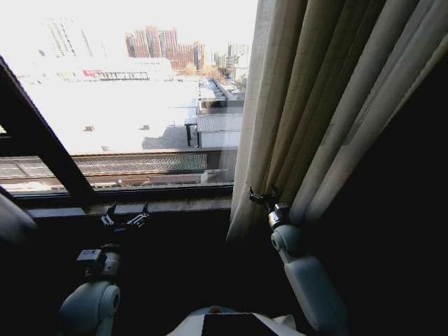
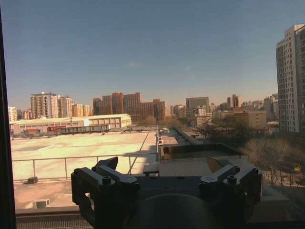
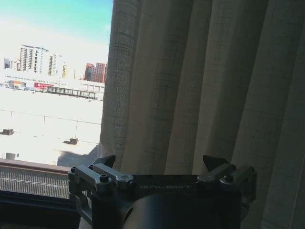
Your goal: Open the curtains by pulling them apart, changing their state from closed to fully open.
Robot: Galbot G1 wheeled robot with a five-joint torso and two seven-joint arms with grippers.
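1. From the head view, the curtains (image 1: 336,105) hang gathered on the robot's right side of the window (image 1: 133,91), their pleats slanting down toward the sill (image 1: 140,204); the glass to the left of them is uncovered, with rooftops and distant towers beyond.
2. The right gripper (image 1: 264,195) is raised at the curtains' lower inner edge, just in front of the folds. Its fingers are spread apart and nothing is between them — whether a fingertip touches the fabric cannot be told.
3. The right wrist view adds what the head view cannot: the coarse weave of the curtains (image 3: 200,81) close up, the fabric's edge running down beside the bright glass, and the right gripper (image 3: 159,162) wide open with both tips clear of any fold.
4. The left gripper (image 1: 126,213) hovers near the sill, well apart from the curtains, its fingers also spread and empty.
5. The left wrist view looks over the open left gripper (image 2: 162,164) straight through bare glass at a flat roof and skyline — with a dark frame bar (image 2: 5,143) at one edge.
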